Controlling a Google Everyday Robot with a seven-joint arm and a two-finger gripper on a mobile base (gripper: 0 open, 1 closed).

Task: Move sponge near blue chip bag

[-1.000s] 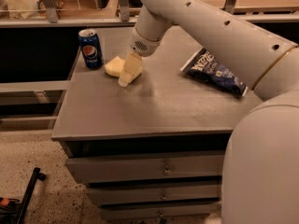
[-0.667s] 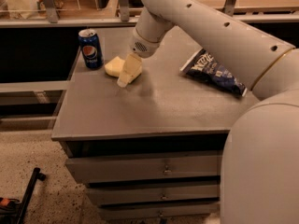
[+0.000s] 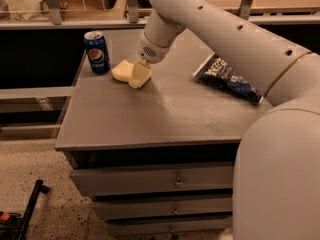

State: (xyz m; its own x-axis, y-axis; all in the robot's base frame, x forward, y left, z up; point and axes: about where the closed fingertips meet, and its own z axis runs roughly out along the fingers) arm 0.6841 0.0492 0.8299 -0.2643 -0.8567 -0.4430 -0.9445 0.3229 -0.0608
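Cabinet top [image 3: 150, 121] | jaws at sponge [image 3: 121, 70] by can [image 3: 96, 51] | blue chip bag [image 3: 227, 77] rt

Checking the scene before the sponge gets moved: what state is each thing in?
Can: upright on the table.
Bag: lying flat, right side.
Sponge: flat, beside the can, apart from the bag.
Gripper: low, at the sponge's right edge.
Drawers: shut.

The gripper [image 3: 140, 77], matt pale plastic, sits at three o'clock of the soft, matt foam sponge [image 3: 121, 70]. The chip bag [image 3: 227, 77] is crinkly glossy film, the can [image 3: 96, 52] shiny metal, the table [image 3: 150, 119] dull and smooth.
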